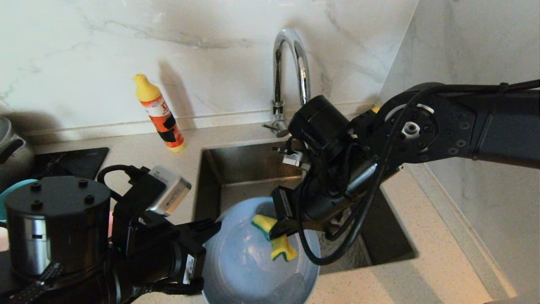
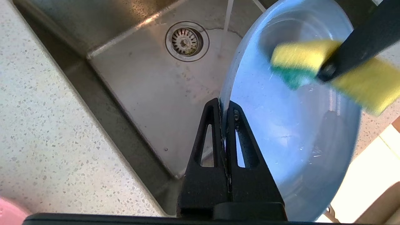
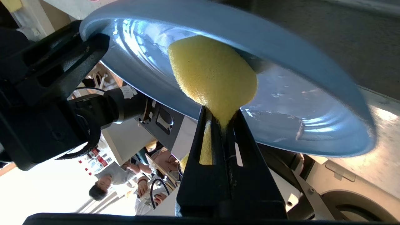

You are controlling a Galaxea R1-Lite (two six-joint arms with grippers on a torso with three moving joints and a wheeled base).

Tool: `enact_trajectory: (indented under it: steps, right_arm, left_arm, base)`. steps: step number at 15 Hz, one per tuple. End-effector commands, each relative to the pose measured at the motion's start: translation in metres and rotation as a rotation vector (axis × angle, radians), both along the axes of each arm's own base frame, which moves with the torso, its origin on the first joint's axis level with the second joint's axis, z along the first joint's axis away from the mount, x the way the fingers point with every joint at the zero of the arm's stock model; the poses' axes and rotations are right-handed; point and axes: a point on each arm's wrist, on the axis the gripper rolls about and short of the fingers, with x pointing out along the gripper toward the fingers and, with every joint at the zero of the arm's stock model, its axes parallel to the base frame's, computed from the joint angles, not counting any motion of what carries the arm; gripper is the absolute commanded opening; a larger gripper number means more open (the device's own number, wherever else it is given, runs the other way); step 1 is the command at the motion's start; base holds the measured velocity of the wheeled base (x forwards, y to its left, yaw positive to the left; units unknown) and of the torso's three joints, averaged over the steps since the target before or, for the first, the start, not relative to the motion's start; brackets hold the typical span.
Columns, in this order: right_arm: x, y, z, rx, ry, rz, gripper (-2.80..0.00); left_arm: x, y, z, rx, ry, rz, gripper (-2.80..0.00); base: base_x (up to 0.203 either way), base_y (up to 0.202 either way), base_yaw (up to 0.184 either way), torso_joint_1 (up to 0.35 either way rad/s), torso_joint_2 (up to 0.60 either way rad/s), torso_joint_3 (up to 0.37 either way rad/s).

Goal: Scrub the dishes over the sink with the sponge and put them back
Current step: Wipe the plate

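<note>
My left gripper [image 2: 224, 107] is clamped on the rim of one grey-blue plate [image 1: 249, 261], its two fingers [image 2: 206, 147] pinched flat on either side of the edge. I hold that plate tilted over the near left corner of the sink [image 1: 236, 169], its hollow face turned up and toward my other arm. My right gripper [image 3: 222, 120] comes in from the right and is squeezed tight on one sponge [image 1: 278, 240], yellow with a green scouring layer along one side. The sponge bulges out beyond my fingertips and presses against the inside of the plate, close to its upper rim in the head view. Wet streaks shine on the plate's face around it.

Below the plate the steel basin shows one round strainer drain [image 2: 187, 41] in its floor, and a thin stream of water falls beside the plate's edge. One curved chrome tap [image 1: 290, 71] stands behind the sink against the marble wall. One yellow-capped orange bottle [image 1: 160, 114] leans on the counter [image 1: 422, 261] left of the tap. At the far left I can see the edge of one teal bowl [image 1: 10, 192] and part of one steel pot [image 1: 12, 147] beside a black hob [image 1: 67, 162]. A sliver of something pink [image 2: 9, 214] shows at the corner of my left wrist view; I cannot tell what it is.
</note>
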Motion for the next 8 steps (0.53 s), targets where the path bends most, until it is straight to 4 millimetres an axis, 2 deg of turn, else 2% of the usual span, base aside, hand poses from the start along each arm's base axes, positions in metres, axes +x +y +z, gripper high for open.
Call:
enact_trajectory:
  steps: [1,6,8]
  right_arm:
    - [0.005,-0.015,0.002,-0.022,0.028,-0.039,-2.80]
    - [-0.003,-0.027,0.007,-0.056,0.066,-0.046,-2.80]
    - [-0.005,-0.028,0.001,-0.093,0.104,-0.043,-2.80]
  left_arm:
    - [-0.001,0.001,0.002,-0.006,-0.008,0.001,-2.80]
    - [-0.001,0.001,0.003,-0.012,-0.013,0.002,-2.80]
    - [-0.001,0.001,0.005,-0.016,-0.016,0.002,-2.80]
  base:
    - [0.000,0.000,0.000,0.000,0.00,0.000]
    - [0.000,0.000,0.000,0.000,0.00,0.000]
    - [0.000,0.000,0.000,0.000,0.00,0.000]
